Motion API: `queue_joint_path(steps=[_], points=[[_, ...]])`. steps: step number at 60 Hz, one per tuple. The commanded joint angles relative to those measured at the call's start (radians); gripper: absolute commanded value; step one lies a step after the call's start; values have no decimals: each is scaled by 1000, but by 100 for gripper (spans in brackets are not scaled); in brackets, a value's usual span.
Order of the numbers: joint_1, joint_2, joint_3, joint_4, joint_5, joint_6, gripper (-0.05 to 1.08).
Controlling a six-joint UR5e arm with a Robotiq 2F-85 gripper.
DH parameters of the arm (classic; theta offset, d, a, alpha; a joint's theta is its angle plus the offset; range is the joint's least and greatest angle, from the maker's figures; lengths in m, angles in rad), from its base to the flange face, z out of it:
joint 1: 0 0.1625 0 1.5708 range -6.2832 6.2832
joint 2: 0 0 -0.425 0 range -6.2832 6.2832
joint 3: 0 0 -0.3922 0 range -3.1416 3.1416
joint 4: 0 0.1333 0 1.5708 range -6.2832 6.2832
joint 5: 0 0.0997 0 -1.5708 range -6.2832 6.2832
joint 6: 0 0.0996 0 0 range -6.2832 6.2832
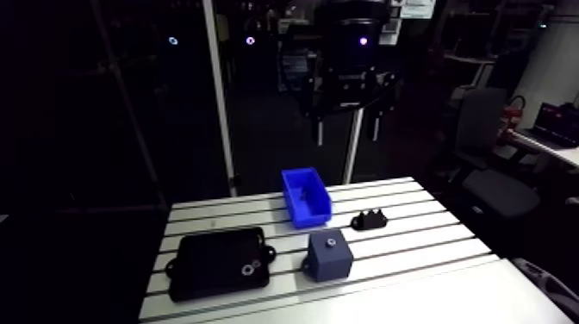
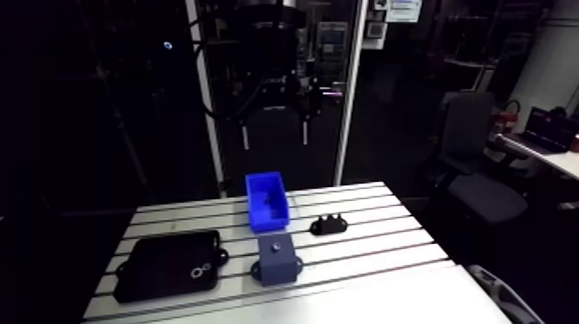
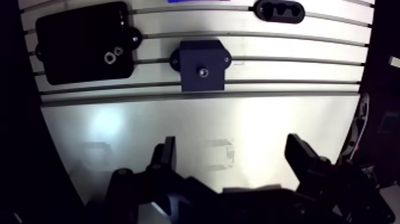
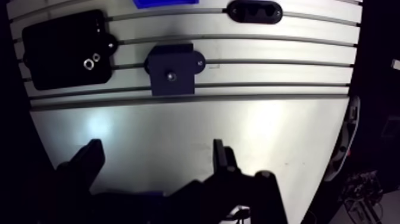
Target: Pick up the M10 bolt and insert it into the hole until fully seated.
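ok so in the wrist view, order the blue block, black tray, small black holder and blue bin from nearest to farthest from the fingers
1. blue block, straight ahead of the fingers
2-3. black tray, off to one side, and small black holder, farther back on the other side: too close to call
4. blue bin, behind the block, only its edge in view
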Motion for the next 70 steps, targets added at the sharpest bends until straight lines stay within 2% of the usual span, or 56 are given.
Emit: queue_joint_path(steps=[1,5,15,29,35,39,49,70], points=[[4,-41,-101,58,59,35,0],[5,-36,-107,55,59,35,0],[22,-19,-119,52,45,35,0],[32,-13,-119,51,42,34,0],[55,-4,-121,50,24,35,0],[70,1,-122,50,19,35,0],[91,10,-124,49,19,37,0],[93,16,-129,47,19,37,0]])
